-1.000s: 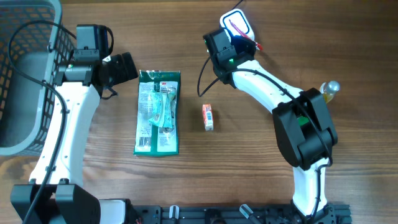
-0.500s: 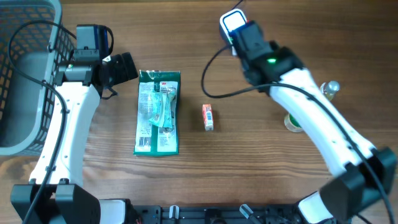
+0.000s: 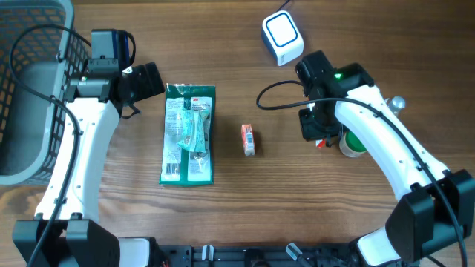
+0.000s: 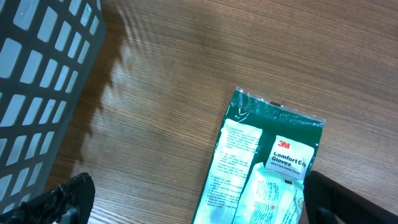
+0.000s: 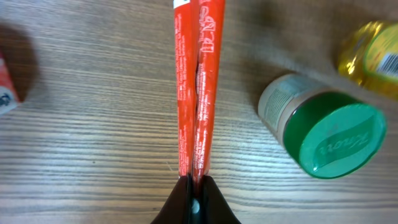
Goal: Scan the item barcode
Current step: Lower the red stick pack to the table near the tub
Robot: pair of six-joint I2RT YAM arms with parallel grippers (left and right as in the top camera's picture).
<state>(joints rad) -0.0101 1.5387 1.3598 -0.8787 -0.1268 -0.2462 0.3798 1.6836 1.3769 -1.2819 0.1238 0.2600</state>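
Starting at the far left: the grey basket (image 3: 30,89) sits at 9 o'clock on the table (image 3: 223,215) and has nothing to do with the scan. The left claw (image 4: 198,186) hangs just beside it with its fingers spread wide. It's holding nothing and sits left of the top end of the glove pack (image 3: 188,133). A bit further right, a little orange box (image 3: 249,139) lies flat near the middle.

Now the bit that matters. The scanner (image 3: 283,31) is up at 12 o'clock with its window facing up. The right claw (image 5: 194,190) is pressed together on one end of the red stick sachets (image 5: 198,93). There are two of them side by side, pinched so most of their length sticks out free. They're over the 3 o'clock side of the table, just beside the green-lidded jar (image 5: 329,140). The yellow bottle (image 5: 370,53) is at about 1 o'clock from the jar.

My take: the item's gripped but nowhere near the reader, which is at roughly 11 o'clock from the claw. To do this well I'd swing it up there and hold the sachets flat over the window, code side down. I can't tell where the barcode sits, I only see white print along the top face. A slow roll of the wrist over the window probably helps. The grip's at the very end, so go gently or they'll flop or slip. I'd also keep clear of the jar on the way out.
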